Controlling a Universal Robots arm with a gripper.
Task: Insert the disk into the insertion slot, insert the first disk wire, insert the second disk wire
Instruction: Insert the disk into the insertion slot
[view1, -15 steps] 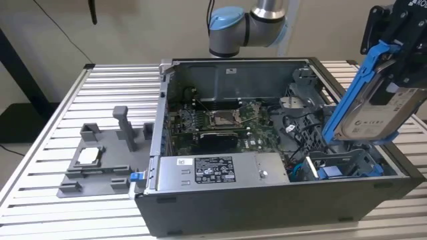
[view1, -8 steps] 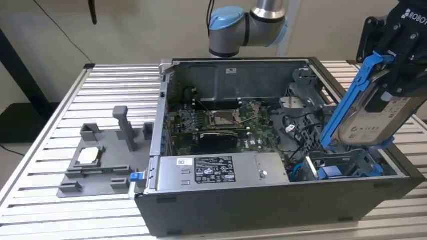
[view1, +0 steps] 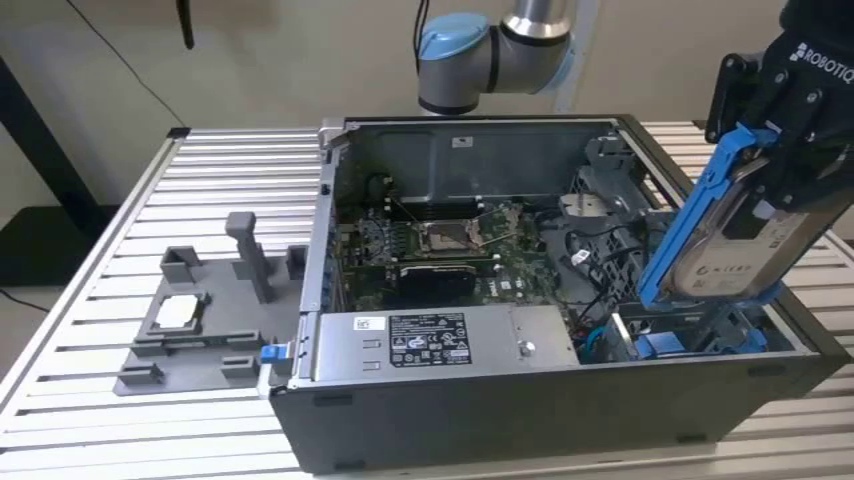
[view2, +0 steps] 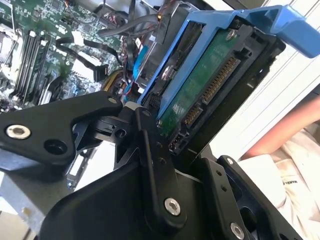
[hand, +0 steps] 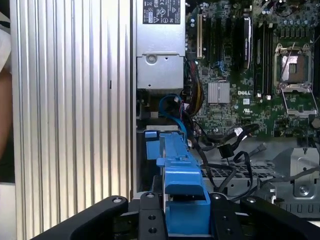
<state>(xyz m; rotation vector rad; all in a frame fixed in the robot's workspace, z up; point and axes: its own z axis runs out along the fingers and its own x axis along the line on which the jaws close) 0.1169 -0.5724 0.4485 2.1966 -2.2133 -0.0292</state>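
Note:
My gripper (view1: 785, 185) is at the exterior view's right, above the front right corner of the open computer case (view1: 534, 400). It is shut on the disk (view1: 731, 250), a silver drive in a blue carrier that hangs steeply tilted. The disk's lower end is just over the insertion slot (view1: 707, 325), a grey metal bay. In the second wrist view the disk (view2: 210, 85) shows its green board and connectors beyond my black fingers (view2: 150, 145). The blue carrier (hand: 182, 195) sits between the fingers in the first wrist view. A blue wire (hand: 172, 107) and black wires (hand: 225, 150) lie loose beside the bay.
A grey labelled power-supply box (view1: 427, 345) lies along the case's front, with the motherboard (view1: 441, 245) behind it. A grey fixture (view1: 200, 320) with small parts sits on the slatted metal table (view1: 134, 200) at the exterior view's left. A person's arm (view2: 290, 130) is close to the case.

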